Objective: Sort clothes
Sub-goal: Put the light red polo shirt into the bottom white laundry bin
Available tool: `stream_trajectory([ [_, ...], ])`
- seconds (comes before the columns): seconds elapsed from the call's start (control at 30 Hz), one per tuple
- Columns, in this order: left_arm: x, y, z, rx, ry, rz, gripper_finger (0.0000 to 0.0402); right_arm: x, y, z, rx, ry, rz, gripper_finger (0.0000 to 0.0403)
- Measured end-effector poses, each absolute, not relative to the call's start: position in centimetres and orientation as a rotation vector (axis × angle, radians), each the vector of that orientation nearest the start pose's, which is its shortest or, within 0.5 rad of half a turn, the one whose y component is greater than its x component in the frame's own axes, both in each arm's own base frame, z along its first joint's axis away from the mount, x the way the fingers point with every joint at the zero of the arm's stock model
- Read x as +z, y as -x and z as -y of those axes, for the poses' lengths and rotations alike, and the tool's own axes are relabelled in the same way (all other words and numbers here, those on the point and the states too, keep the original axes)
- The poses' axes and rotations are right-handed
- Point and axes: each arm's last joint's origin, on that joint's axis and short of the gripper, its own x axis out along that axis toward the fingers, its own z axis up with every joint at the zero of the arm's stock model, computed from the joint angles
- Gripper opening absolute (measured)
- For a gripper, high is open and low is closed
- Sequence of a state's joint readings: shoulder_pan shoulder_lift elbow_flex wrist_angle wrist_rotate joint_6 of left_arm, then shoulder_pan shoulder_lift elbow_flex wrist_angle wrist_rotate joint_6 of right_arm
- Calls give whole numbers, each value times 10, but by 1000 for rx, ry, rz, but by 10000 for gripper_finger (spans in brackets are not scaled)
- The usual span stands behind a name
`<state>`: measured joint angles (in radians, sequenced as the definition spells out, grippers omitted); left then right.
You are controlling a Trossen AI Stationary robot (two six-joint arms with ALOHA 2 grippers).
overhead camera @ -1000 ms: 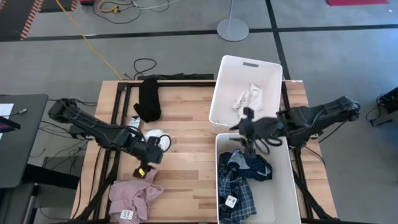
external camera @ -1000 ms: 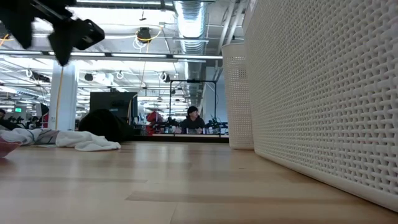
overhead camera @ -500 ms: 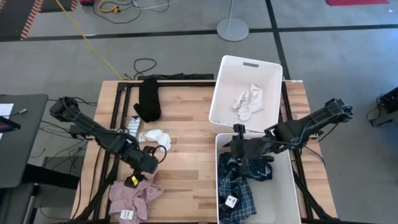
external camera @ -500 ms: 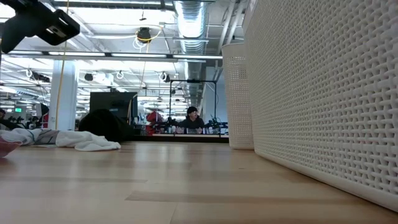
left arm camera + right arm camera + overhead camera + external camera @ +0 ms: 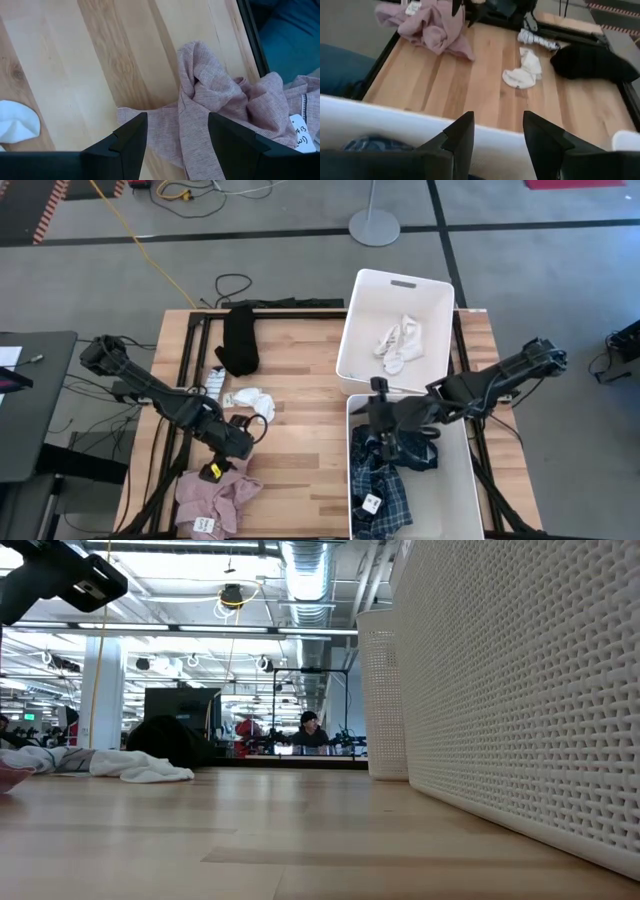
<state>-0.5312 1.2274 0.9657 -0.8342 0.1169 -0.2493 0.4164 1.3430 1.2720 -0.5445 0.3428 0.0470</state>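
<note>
Clothes lie split between bench [image 5: 300,450] and bins: the pink piece [image 5: 215,498] sits under the left hand [image 5: 222,460], fingers apart and empty, while the right hand [image 5: 383,430], also parted, hovers over the blue plaid shirt [image 5: 382,490].

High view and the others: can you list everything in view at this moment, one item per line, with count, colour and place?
Pink piece: one, pink, table's near left corner, under the left gripper.
White socks on table: one small pile, white, mid-left of table.
Striped sock: one, white with dark stripes, beside the white pile.
Black piece: one, black, far left of table.
White socks in bin: one pile, in the far bin.
Blue plaid shirt: one, in the near bin.
Navy dotted piece: one, near bin.
Bins: two, white, table's right side.
Left gripper: open, above the pink piece.
Right gripper: open, over the near bin's rim.
</note>
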Motion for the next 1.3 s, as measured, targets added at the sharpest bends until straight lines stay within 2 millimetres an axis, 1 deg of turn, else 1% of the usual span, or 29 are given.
stream_trajectory([
  [0.23,260,-193,119,-431,3,-1164,203,350,-267,-108,62,189,-555,183],
  [0.7,260,-183,134,-480,2,-1181,203,350,-269,-108,62,184,-546,183],
  [0.97,260,-174,146,-481,50,-1210,203,353,-270,-110,66,168,-509,183],
  [1.1,261,-168,152,-485,78,-1230,213,354,-271,-110,68,173,-496,183],
  [1.3,261,-164,157,-476,97,-1239,248,357,-273,-111,71,167,-460,183],
])
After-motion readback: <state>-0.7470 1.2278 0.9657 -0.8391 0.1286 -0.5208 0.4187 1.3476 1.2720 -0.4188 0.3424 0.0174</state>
